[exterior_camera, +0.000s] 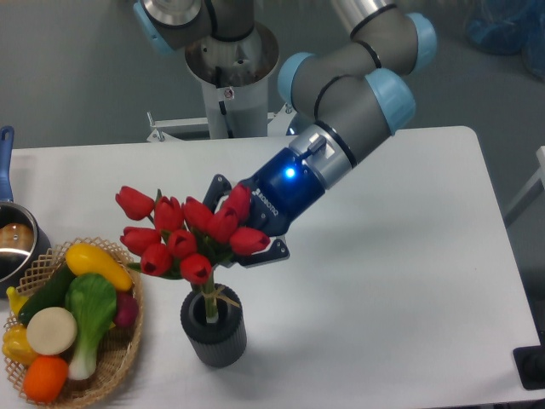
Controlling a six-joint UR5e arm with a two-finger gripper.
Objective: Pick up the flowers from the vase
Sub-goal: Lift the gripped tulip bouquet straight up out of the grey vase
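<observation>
A bunch of red tulips, the flowers (183, 234), hangs above the dark ribbed vase (214, 328) at the front of the table. The lower ends of its stems, tied with tan string, still reach into the vase mouth. My gripper (234, 230) comes in from the right and is shut on the bunch just behind the blooms. Petals hide most of its fingers.
A wicker basket (119, 362) of toy vegetables sits at the front left, close to the vase. A metal pot (13, 247) with a blue handle stands at the left edge. The arm's base column (228, 72) rises behind the table.
</observation>
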